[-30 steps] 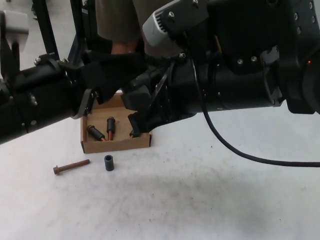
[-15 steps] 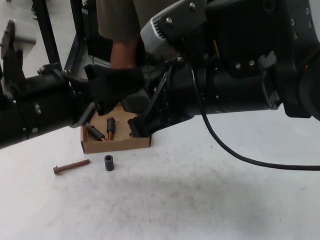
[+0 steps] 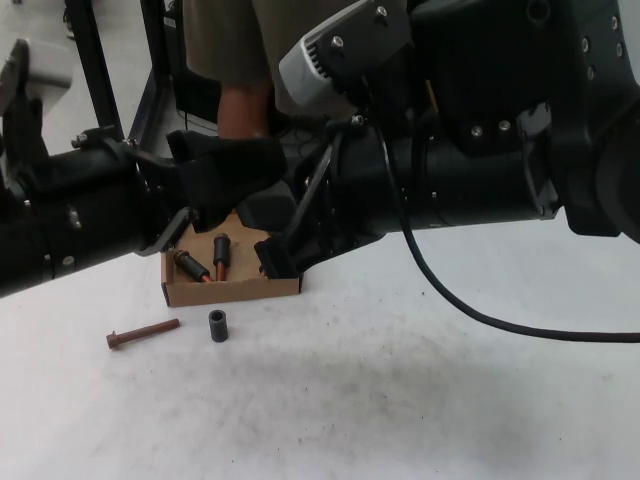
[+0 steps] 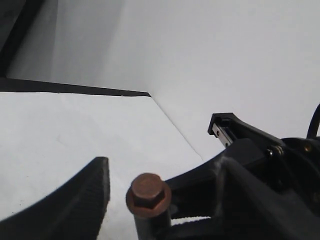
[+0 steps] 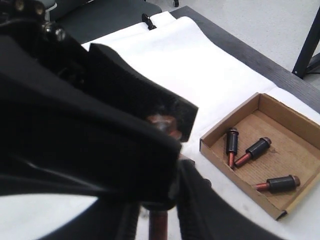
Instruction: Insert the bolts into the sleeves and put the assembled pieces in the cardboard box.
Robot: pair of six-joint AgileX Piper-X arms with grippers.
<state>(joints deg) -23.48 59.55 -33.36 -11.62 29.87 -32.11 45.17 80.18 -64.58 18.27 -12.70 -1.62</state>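
Beside box [image 5: 229, 119], right jaws clamp bolt [image 4: 148, 194]; left jaws unclear; right wrist view: three pieces [image 5: 257, 148] boxed.

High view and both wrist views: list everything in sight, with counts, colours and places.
cardboard box: one, brown, on the bench under the arms
assembled pieces: three, black sleeves on copper bolts, lying in the box
loose bolt: one, copper-brown, on the bench on the box's near side
loose sleeve: one, black, beside that bolt, not touching it
another bolt: one, copper head, up where the two arms meet
bench: one, white, under everything
cable: one, black, drooping from an arm over the bench
arms: two, black, meeting above the box
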